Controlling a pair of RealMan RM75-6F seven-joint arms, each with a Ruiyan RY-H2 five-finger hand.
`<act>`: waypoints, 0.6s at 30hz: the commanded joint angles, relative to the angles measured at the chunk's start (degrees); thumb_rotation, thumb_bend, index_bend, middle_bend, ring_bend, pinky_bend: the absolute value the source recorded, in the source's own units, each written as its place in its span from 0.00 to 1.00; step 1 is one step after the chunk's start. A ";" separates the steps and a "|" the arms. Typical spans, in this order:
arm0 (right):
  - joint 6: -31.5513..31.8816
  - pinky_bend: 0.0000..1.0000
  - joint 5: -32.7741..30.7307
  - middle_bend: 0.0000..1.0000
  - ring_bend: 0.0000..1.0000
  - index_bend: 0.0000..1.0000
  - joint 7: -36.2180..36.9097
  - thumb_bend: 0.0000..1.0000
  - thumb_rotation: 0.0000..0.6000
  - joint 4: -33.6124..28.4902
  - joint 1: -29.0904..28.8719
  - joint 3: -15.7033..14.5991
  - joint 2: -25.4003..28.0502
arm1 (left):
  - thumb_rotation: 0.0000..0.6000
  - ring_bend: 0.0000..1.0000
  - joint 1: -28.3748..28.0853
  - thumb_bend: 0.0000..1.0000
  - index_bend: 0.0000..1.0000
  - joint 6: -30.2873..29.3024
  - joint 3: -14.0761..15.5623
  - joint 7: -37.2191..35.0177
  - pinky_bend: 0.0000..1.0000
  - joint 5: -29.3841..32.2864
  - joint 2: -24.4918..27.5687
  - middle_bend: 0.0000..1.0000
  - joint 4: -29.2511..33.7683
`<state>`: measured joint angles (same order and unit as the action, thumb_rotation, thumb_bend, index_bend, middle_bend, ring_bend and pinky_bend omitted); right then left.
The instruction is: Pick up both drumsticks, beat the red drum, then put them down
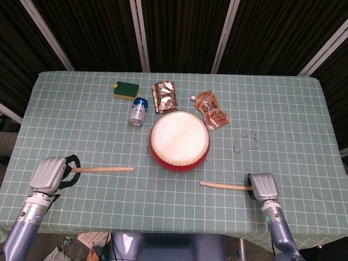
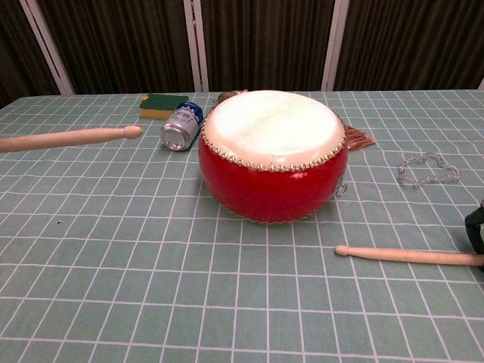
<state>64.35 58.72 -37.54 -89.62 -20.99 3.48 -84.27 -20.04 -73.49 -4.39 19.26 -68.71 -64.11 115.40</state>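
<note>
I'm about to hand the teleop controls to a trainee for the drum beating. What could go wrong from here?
The right drumstick is held only at its very end by the right hand, so it may pivot or slip on a swing. The left hand holds the left drumstick far from the red drum, and a wide sweep could hit the blue can lying on its side and send it rolling.
</note>
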 commanded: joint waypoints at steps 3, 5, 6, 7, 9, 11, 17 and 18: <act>-1.71 1.00 1.05 1.00 1.00 0.93 4.25 0.59 1.00 -6.34 -0.59 1.04 6.18 | 1.00 1.00 -0.02 0.56 0.79 0.12 -0.11 -0.10 1.00 0.21 0.08 1.00 -0.02; -2.76 1.00 2.58 1.00 1.00 0.93 7.30 0.59 1.00 -9.20 -0.77 1.47 9.96 | 1.00 1.00 -0.02 0.56 0.79 0.14 -0.13 -0.11 1.00 0.17 0.08 1.00 -0.03; -3.03 1.00 3.23 1.00 1.00 0.93 8.19 0.60 1.00 -9.89 -0.80 1.49 11.03 | 1.00 1.00 -0.02 0.56 0.79 0.14 -0.14 -0.10 1.00 0.16 0.08 1.00 -0.04; -3.21 1.00 4.39 1.00 1.00 0.93 9.62 0.60 1.00 -10.91 -0.76 1.51 12.57 | 1.00 1.00 -0.01 0.56 0.79 0.13 -0.13 -0.07 1.00 0.11 0.07 1.00 -0.03; -3.55 1.00 6.02 1.00 1.00 0.94 11.68 0.60 1.00 -12.49 -0.65 1.35 14.80 | 1.00 1.00 0.01 0.56 0.79 0.09 -0.13 -0.04 1.00 0.04 0.07 1.00 0.01; -4.19 1.00 7.60 1.00 1.00 0.94 14.05 0.60 1.00 -14.68 -0.47 0.94 17.32 | 1.00 1.00 0.02 0.56 0.79 0.00 -0.18 -0.01 1.00 -0.09 0.10 1.00 0.10; -6.18 1.00 11.42 1.00 1.00 0.94 20.43 0.61 1.00 -20.03 0.01 -0.42 23.67 | 1.00 1.00 0.08 0.56 0.79 -0.11 -0.35 -0.22 1.00 -0.13 0.28 1.00 0.23; -6.44 1.00 12.04 1.00 1.00 0.94 21.88 0.62 1.00 -20.80 0.11 -0.53 24.69 | 1.00 1.00 0.08 0.56 0.79 -0.10 -0.37 -0.23 1.00 -0.15 0.29 1.00 0.26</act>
<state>58.77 69.26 -17.88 -108.71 -21.15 3.48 -61.36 -19.96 -73.59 -4.76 19.04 -68.87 -63.82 115.65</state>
